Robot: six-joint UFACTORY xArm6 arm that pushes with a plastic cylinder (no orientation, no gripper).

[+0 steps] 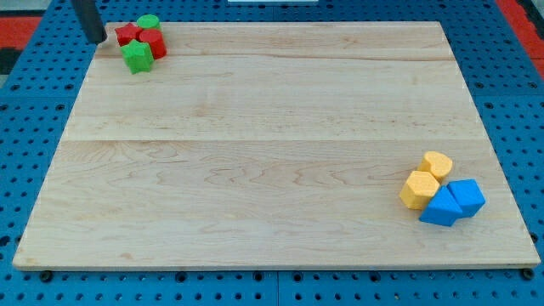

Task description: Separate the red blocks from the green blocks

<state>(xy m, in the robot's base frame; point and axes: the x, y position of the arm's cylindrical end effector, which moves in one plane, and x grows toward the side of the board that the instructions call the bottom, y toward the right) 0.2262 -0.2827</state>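
Note:
A tight cluster of red and green blocks sits at the board's top left corner. A red star-like block (127, 34) is on the cluster's left, a red block (154, 43) on its right. A green round block (149, 22) is at the top, a green star-like block (137, 57) at the bottom. All four touch one another. My tip (98, 39) is just to the left of the cluster, close to the red star-like block, at the board's top left edge.
Two yellow blocks (437, 164) (419, 189) and two blue blocks (467, 196) (441, 208) sit bunched together near the wooden board's (272, 144) lower right corner. Blue pegboard (34, 102) surrounds the board.

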